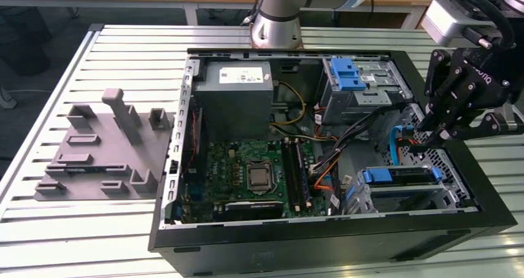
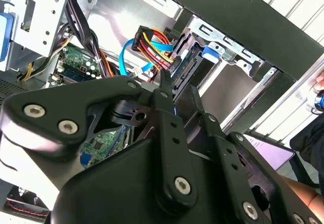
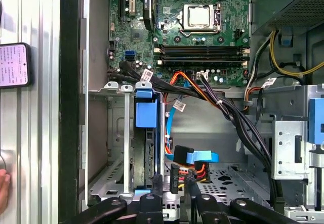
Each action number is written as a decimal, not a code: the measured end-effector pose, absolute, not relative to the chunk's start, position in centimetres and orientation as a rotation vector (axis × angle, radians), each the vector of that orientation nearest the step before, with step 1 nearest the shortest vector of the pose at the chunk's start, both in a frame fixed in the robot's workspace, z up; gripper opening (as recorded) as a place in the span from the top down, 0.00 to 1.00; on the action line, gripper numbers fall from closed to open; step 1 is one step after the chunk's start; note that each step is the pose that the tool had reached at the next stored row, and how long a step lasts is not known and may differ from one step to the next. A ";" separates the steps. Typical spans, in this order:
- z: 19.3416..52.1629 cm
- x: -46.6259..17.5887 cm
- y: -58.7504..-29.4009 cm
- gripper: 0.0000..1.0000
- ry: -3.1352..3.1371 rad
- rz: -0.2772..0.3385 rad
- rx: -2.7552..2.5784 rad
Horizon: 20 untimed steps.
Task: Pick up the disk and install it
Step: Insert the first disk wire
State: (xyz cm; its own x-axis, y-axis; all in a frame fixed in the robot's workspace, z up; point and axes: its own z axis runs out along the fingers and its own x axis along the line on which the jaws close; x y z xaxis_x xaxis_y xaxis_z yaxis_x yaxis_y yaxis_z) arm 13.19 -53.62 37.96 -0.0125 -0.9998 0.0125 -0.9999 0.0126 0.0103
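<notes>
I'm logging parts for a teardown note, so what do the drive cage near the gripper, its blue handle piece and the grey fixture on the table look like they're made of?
The drive cage looks like bare stamped sheet metal, judging by its dull silver sheen and punched slots. Its blue handle piece appears to be moulded plastic, uniformly coloured and matte. The grey fixture looks like matte plastic, possibly printed, though that is uncertain.

Even, bright overhead light fills the exterior view; the slatted table (image 1: 49, 75) shows pale glare while the case interior sits in soft shadow. In the second wrist view the near black gripper linkage (image 2: 152, 173) is fairly sharp and the upper corner overexposed.
</notes>
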 end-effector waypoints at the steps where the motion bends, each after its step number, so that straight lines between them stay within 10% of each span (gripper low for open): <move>1: 38.0 13.2 -53.6 0.69 -2.224 0.002 2.196; 20: 36.7 13.3 -53.6 0.69 -2.224 0.002 2.197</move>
